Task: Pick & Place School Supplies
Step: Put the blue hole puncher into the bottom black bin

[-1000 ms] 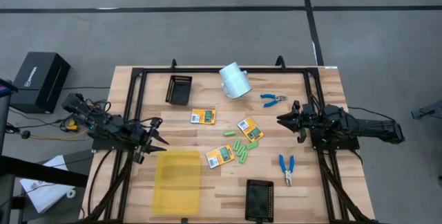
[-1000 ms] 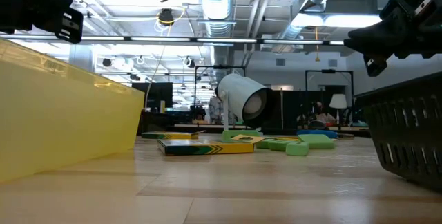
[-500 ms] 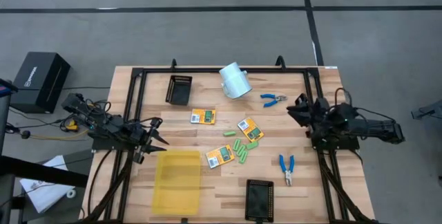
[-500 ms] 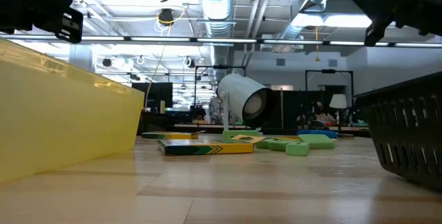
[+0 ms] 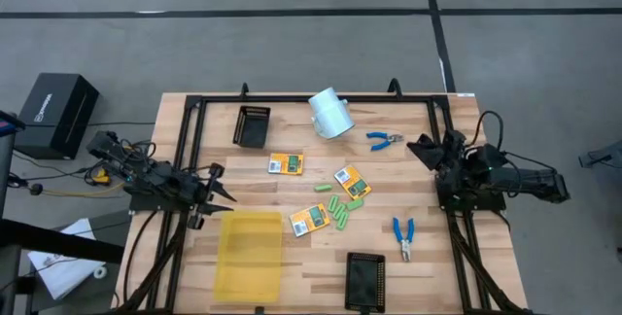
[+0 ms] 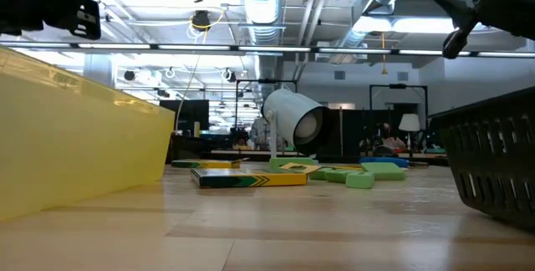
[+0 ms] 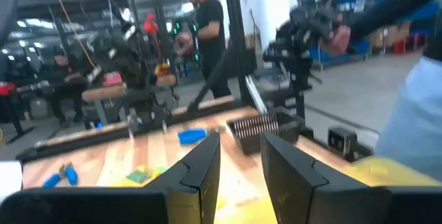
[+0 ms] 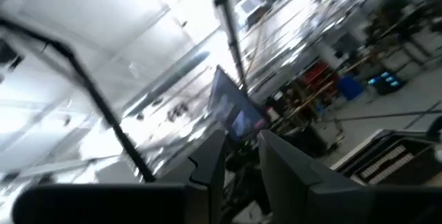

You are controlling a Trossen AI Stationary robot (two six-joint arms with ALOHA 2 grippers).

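Nothing is held yet. The left gripper (image 5: 216,196) hangs at the left edge of the tabletop (image 5: 428,266), the right gripper (image 5: 420,150) is raised at the right edge; both pairs of jaws are seen narrowly parted, pinching nothing.

The boxes (image 5: 286,163) and green pieces (image 5: 341,211) lie mid-tabletop, clustered closely, so a neighbour could be nudged during a grasp. One pair of pliers (image 5: 385,140) lies near the tipped white cup (image 5: 329,114), which could be rolled. The yellow tray (image 5: 251,255) and black baskets (image 5: 252,126) crowd the approaches.
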